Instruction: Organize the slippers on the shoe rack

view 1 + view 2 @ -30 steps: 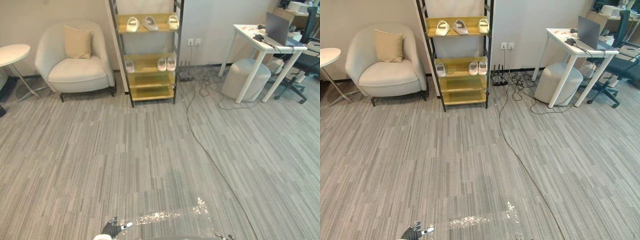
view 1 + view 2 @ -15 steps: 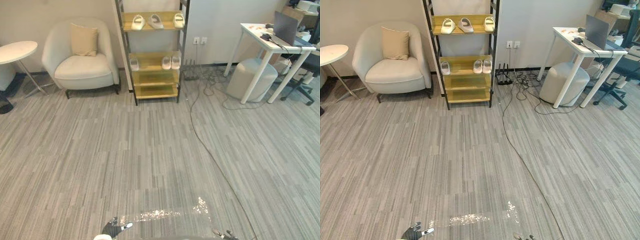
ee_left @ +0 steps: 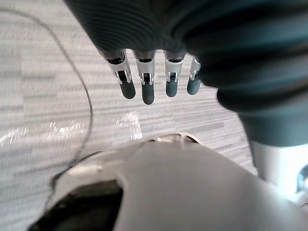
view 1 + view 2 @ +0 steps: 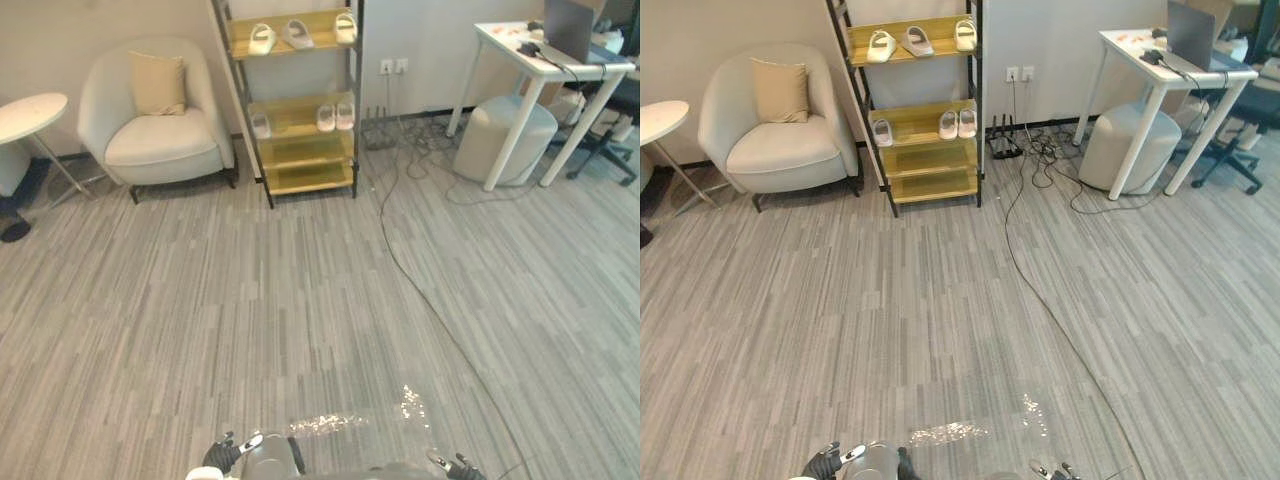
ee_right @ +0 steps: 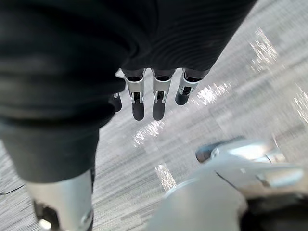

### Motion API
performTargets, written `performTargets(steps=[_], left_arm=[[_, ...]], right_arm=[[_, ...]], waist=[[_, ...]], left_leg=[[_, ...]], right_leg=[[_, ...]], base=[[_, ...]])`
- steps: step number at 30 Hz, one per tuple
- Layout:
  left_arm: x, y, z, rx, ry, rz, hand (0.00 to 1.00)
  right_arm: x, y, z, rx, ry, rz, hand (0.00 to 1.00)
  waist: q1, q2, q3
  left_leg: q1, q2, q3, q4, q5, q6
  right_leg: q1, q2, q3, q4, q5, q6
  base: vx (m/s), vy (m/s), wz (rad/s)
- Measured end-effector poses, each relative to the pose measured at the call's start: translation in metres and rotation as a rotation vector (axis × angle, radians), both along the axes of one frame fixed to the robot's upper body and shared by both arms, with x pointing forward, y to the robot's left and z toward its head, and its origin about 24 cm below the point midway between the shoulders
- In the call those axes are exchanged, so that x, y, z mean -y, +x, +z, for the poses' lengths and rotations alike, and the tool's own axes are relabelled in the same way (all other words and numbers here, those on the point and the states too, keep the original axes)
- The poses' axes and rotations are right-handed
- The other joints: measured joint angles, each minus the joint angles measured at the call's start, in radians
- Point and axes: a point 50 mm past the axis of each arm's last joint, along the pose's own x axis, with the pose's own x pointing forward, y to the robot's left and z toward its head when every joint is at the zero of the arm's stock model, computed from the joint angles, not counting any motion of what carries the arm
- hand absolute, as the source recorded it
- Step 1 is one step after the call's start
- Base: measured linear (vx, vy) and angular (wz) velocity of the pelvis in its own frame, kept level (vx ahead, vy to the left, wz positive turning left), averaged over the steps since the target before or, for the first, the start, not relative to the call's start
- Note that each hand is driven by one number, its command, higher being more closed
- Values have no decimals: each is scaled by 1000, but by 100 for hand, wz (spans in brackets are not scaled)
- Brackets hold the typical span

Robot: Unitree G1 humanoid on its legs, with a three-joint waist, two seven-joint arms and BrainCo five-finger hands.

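Yellow wooden shoe rack [image 4: 300, 120] shelves

The shoe rack [image 4: 305, 158] stands on grey carpet [image 4: 300, 300] by the far wall. Three pale slippers [image 4: 297, 33] lie on its top shelf; a pair [image 4: 335, 117] and a single slipper [image 4: 261, 125] sit one shelf down.

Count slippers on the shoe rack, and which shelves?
6. Top shelf: three slippers, at left, middle and right. Second shelf: one at left, two together at right. Others may be hidden.
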Motion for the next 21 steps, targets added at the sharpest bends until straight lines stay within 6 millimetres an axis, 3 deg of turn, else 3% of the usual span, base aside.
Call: performTargets(steps=[2, 3, 4, 5, 6, 7, 9, 10, 12, 13, 14, 15, 16, 17, 18, 19, 20, 21], left_arm=[[2, -2, -1, -1, -9, 20, 0], [3, -7, -2, -7, -14, 37, 0], [0, -8, -2, -6, -9, 43, 0], [-6, -10, -1, -8, 9, 42, 0], [-7, -9, 0, -7, 11, 41, 0], [-7, -9, -1, -15, 11, 42, 0], [-8, -13, -2, -31, 14, 39, 0], [-7, -12, -2, -32, 14, 33, 0], [-6, -7, -1, -29, 21, 20, 0], [-4, -2, -1, -19, 21, 2, 0], [0, 12, 2, 14, 12, -9, 0], [1, 14, 2, 19, 11, -11, 0], [6, 22, 4, 43, 1, -17, 0], [12, 31, 6, 71, -8, -39, 0], [15, 35, 7, 86, -13, -48, 0], [20, 36, 7, 96, -24, -64, 0], [30, 33, 5, 86, -51, -56, 0], [35, 33, 4, 87, -64, -56, 0]], right_arm=[[6, 6, 2, 9, -21, 21, 0], [7, 6, 3, 8, -30, 24, 0], [6, 6, 2, 7, -25, 23, 0], [-1, 2, 0, 0, -5, 16, 0], [-2, 3, 0, 4, -4, 14, 0], [-2, 5, 1, 10, -4, 11, 0], [-4, 3, 0, 5, 3, 5, 0], [-5, 0, -1, 3, 7, -1, 0], [-3, 6, 1, 20, 4, -12, 0], [-2, 9, 1, 30, 1, -8, 0], [1, 16, 4, 56, -6, -1, 0], [1, 16, 4, 60, -8, 0, 0], [2, 21, 6, 80, -12, 3, 0], [2, 23, 7, 86, -14, 7, 0], [1, 23, 7, 85, -10, 6, 0], [-1, 16, 4, 65, -3, 2, 0], [-3, 12, 3, 47, 5, 3, 0], [-1, 14, 3, 52, 2, 3, 0]], waist=[[3, 21, -1], [5, 27, -10], [8, 17, -18], [10, -13, -43], [12, -22, -47], [15, -26, -48], [4, -31, -46], [0, -30, -43], [0, -29, -28], [-10, -17, -19], [-27, 4, -9], [-29, 7, -7], [-39, 18, 1], [-53, 25, 5], [-58, 22, 5], [-59, 4, -4], [-61, -5, -11], [-60, 7, -11]], left_leg=[[-1, -13, -63, -188, 29, -24], [-23, -18, -72, -142, 61, 16], [-40, -29, -71, -117, 49, 34], [-61, -64, -43, -77, -3, 70], [-60, -71, -37, -77, -11, 74], [-27, -91, -15, -99, -31, 92], [54, -129, -11, -143, -47, 91], [106, -149, -11, -163, -67, 97], [211, -176, -17, -203, -87, 121], [263, -178, -25, -233, -93, 124], [333, -160, -54, -281, -94, 124], [340, -156, -58, -287, -94, 124], [365, -134, -78, -300, -93, 123], [387, -120, -113, -317, -93, 116], [401, -115, -129, -330, -97, 100], [435, -118, -141, -343, -114, 67], [475, -103, -169, -330, -137, 28], [474, -82, -172, -309, -133, 18]], right_leg=[[-7, -3, 21, -12, -19, 31], [-5, -10, 36, -5, -41, 57], [-7, -20, 39, 1, -52, 71], [-76, -66, 55, 138, -113, 102], [-103, -72, 56, 188, -123, 109], [-215, -80, 75, 443, -138, 140], [-296, -79, 83, 720, -122, 213], [-332, -79, 69, 836, -121, 210], [-396, -83, -14, 956, -161, 132], [-431, -76, -77, 934, -186, 86], [-497, -28, -143, 812, -203, 41], [-505, -20, -147, 789, -201, 37], [-536, 16, -147, 661, -172, 23], [-565, 40, -133, 489, -87, 23], [-572, 47, -116, 386, -21, 24], [-579, 48, -95, 288, 86, 13], [-579, 52, -85, 344, 198, -12], [-578, 56, -102, 365, 181, -25]], base=[[243, 263, -42], [290, 305, -42], [420, 372, -41], [302, 240, -26], [491, 334, -35], [357, 234, -21], [470, 291, -3], [612, 278, -8], [565, 179, -6], [602, 74, 40], [505, 51, 43], [517, 13, 58], [427, -41, 72], [541, -70, 90], [550, -133, 87], [731, -274, 75], [758, -310, 52], [672, -299, 48]])
